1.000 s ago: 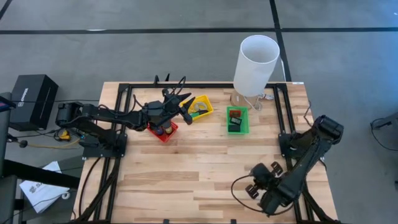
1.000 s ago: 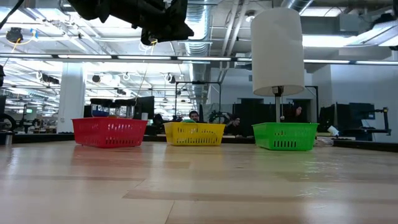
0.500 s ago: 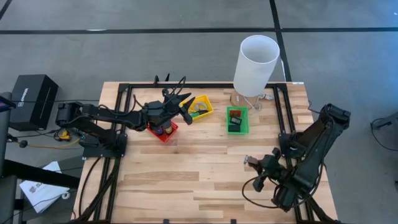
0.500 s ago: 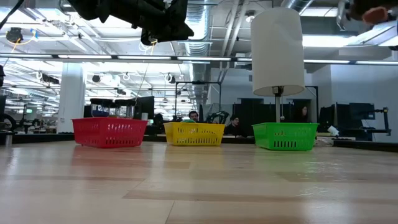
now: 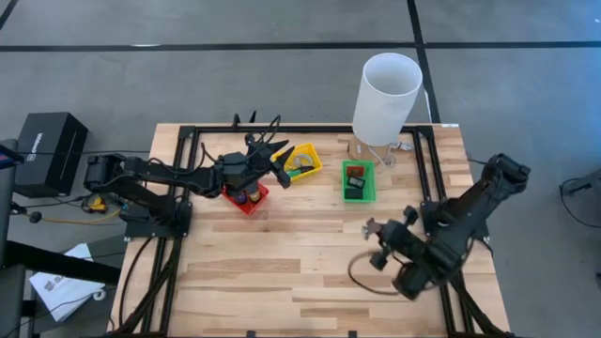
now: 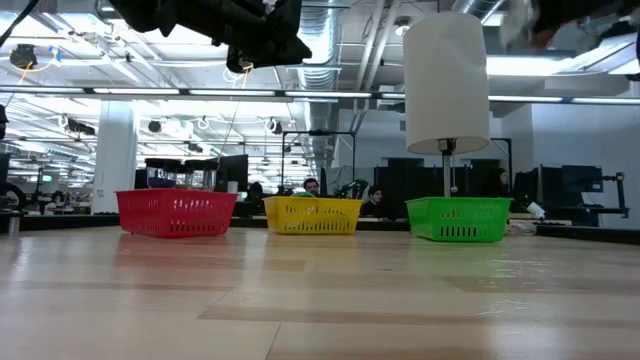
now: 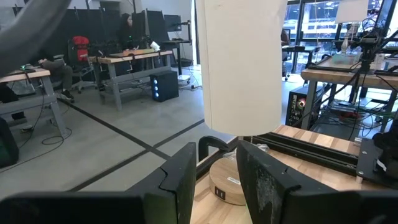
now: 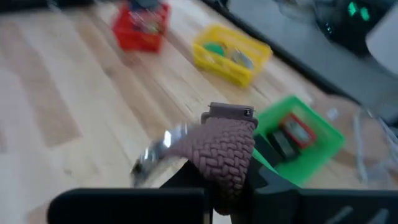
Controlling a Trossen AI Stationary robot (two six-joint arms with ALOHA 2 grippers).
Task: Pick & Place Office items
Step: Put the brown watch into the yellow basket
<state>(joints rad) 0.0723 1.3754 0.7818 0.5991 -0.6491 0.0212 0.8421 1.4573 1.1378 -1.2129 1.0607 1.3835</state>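
Note:
My right gripper (image 5: 376,242) hangs above the table's right half, near of the green bin (image 5: 357,180), and is shut on a brown braided strap (image 8: 227,149) with a silvery buckle. My left gripper (image 5: 280,160) hovers open and empty between the red bin (image 5: 246,195) and the yellow bin (image 5: 302,161). The other office items lie in the bins: dark pieces in the red bin, a green ring (image 8: 214,48) and a silvery ring in the yellow bin, a red block (image 8: 295,132) and dark pieces in the green bin. My right gripper pinches the braided strap between its two fingers (image 8: 186,177) at the strap's lower part (image 8: 217,180). The strap sticks out past the fingertips, with its buckle end (image 8: 230,112) free. It is lifted clear of the table.
A tall white cylinder (image 5: 385,94) stands on a round base at the far edge, behind the green bin. The three bins sit in a row along the table's far part. Bare wood (image 5: 282,263) spreads across the near half. Black frame rails run along the left and right sides.
My right arm has swung up from the near right corner toward the table's far side and the green bin, turning its gripper as it went and carrying the strap. My left arm has kept still.

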